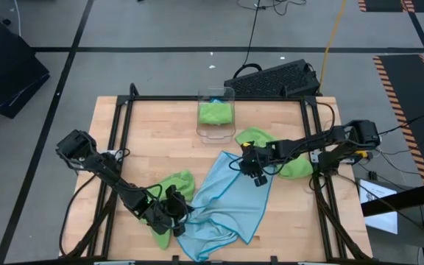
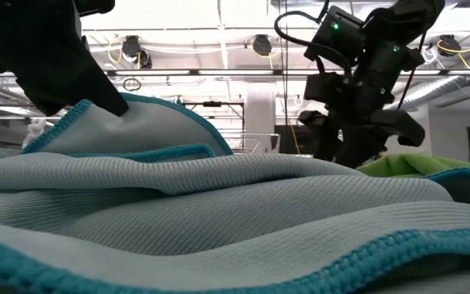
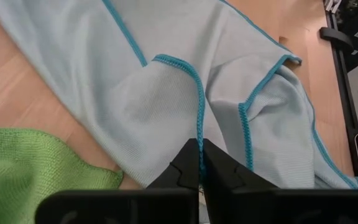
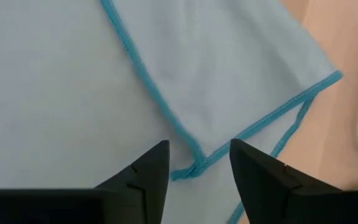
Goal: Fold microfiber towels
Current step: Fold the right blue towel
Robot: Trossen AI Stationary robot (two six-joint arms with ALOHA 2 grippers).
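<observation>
A light blue microfiber towel [image 1: 227,202] lies rumpled on the middle of the wooden table [image 1: 153,140]. My left gripper [image 1: 179,213] is at its near left side, shut on its stitched edge. My right gripper [image 1: 258,177] hovers open over the towel's far right part, its fingers on either side of a folded-over corner [image 4: 197,158]. A lime green towel [image 1: 175,184] lies crumpled beside my left gripper. One more green one lies under my right arm. Another green one [image 1: 216,112] sits in the clear bin [image 1: 216,94]. My left gripper [image 3: 199,163] pinches the blue towel's teal-stitched edge [image 3: 199,130] between its two shut fingers, slanting down from the table's near left. The held fold [image 2: 137,122] stands raised in a hump below the fingers, while the rest of the towel lies slack on the table.
The black frame rails [image 1: 311,147] run along the table's sides. A black case lies beyond the far edge. Bare wood shows on the table's far left and behind the blue towel.
</observation>
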